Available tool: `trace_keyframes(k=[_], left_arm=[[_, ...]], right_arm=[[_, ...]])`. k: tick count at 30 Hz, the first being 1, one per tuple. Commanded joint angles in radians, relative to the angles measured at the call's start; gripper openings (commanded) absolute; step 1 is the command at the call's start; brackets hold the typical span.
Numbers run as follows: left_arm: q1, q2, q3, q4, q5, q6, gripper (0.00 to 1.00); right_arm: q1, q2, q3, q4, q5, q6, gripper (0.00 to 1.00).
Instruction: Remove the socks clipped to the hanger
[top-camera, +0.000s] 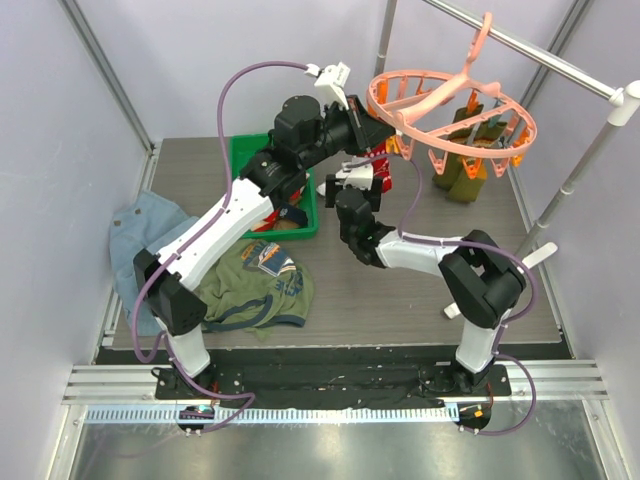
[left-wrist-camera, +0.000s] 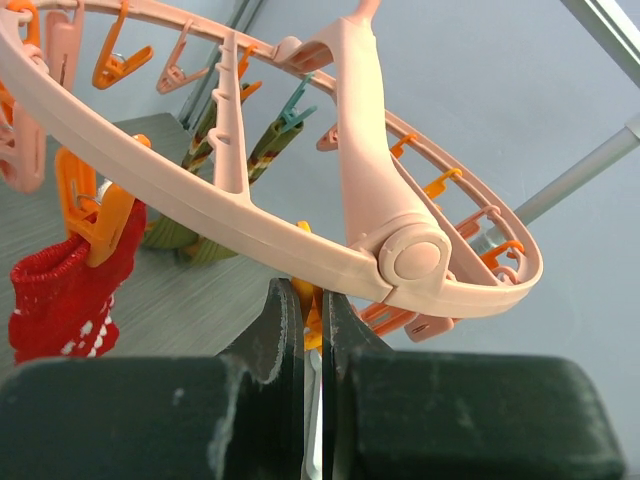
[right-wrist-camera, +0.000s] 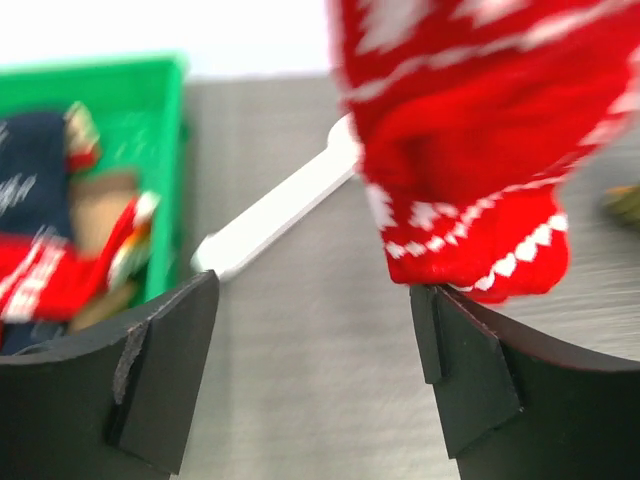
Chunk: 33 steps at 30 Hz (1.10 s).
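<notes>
The salmon-pink ring hanger (top-camera: 450, 110) hangs by its hook from the rail. My left gripper (top-camera: 368, 125) is at the ring's left edge; in the left wrist view it (left-wrist-camera: 312, 310) is shut on an orange clip (left-wrist-camera: 318, 300) just under the ring (left-wrist-camera: 250, 215). A red patterned sock (top-camera: 381, 175) hangs from an orange clip (left-wrist-camera: 95, 225) and also shows in the left wrist view (left-wrist-camera: 60, 300). My right gripper (right-wrist-camera: 315, 290) is open below the red sock (right-wrist-camera: 470, 150), whose toe lies just over its right finger (right-wrist-camera: 470, 370). Olive socks (top-camera: 465, 165) hang on the ring's far side.
A green bin (top-camera: 243, 150) at the back left holds several loose socks (right-wrist-camera: 50, 240). An olive T-shirt (top-camera: 255, 285) and pale blue denim (top-camera: 140, 230) lie at the left. The white rail stand (top-camera: 575, 170) rises at the right; its foot (right-wrist-camera: 280, 205) lies beside the bin.
</notes>
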<state>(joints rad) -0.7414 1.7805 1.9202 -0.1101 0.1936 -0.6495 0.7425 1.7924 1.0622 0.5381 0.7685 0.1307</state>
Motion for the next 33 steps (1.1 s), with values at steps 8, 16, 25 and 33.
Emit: trace_keyframes(k=[8, 16, 25, 33], left_arm=[[-0.009, 0.000, 0.003, 0.078, 0.004, -0.007, 0.00], [-0.009, 0.003, 0.007, 0.079, 0.006, -0.006, 0.00], [-0.007, 0.005, 0.011, 0.076, 0.007, -0.004, 0.00], [-0.009, -0.001, -0.001, 0.058, 0.006, 0.014, 0.01]], right_arm=[[0.008, 0.136, 0.170, 0.445, 0.350, -0.362, 0.86], [0.021, 0.168, 0.159, 0.661, 0.381, -0.557, 0.88], [0.024, 0.252, 0.249, 0.772, 0.379, -0.747, 0.65], [0.024, 0.197, 0.196, 0.755, 0.333, -0.726, 0.01]])
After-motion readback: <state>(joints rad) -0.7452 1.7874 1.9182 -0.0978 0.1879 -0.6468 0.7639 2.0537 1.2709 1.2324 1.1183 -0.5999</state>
